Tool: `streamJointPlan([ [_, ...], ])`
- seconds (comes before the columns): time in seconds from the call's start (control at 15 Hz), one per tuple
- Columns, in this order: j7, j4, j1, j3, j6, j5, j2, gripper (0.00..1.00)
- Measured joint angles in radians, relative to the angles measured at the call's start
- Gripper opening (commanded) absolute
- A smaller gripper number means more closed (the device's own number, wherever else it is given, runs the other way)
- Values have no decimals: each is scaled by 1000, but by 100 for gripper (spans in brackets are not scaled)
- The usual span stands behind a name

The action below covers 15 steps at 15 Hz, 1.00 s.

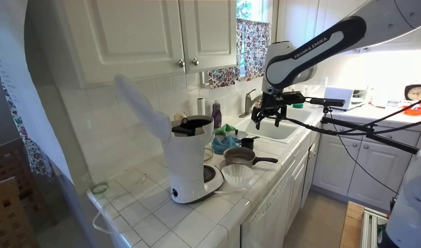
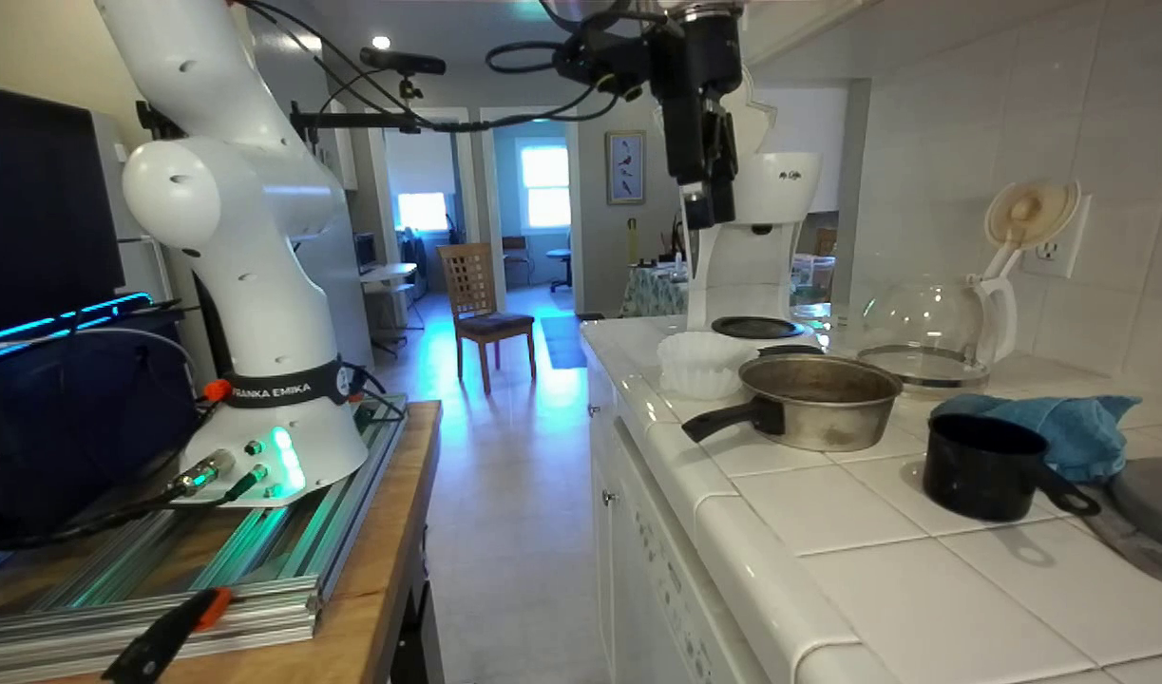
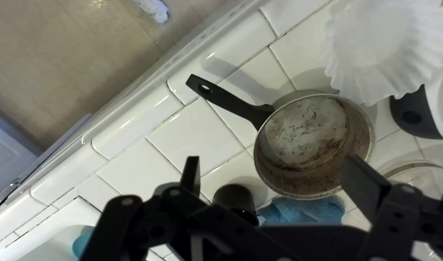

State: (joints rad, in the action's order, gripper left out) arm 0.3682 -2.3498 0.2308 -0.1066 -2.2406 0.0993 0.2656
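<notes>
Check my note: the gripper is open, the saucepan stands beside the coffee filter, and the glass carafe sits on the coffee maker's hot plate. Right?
No: the glass carafe stands on the counter, off the hot plate, as an exterior view shows. The gripper, saucepan and filter are as noted.

The arm [image 1: 310, 51] is extended over the bench [image 2: 866, 508], its wrist [image 1: 273, 90] turned downward; the fingers [image 3: 364, 186] are spread wide, suspended above it.

The wrist view crops a fluted filter [image 3: 384, 47] at two o'clock. At six, the gripper [image 3: 274, 166] partly hides a cup [image 3: 233, 198].
</notes>
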Motion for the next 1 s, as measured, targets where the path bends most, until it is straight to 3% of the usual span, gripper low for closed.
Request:
streamJointPlan([
  [0.33, -91, 8, 2, -57, -118, -2, -66, 100],
  [1.0, -95, 9, 2, -58, -120, -2, -71, 100],
])
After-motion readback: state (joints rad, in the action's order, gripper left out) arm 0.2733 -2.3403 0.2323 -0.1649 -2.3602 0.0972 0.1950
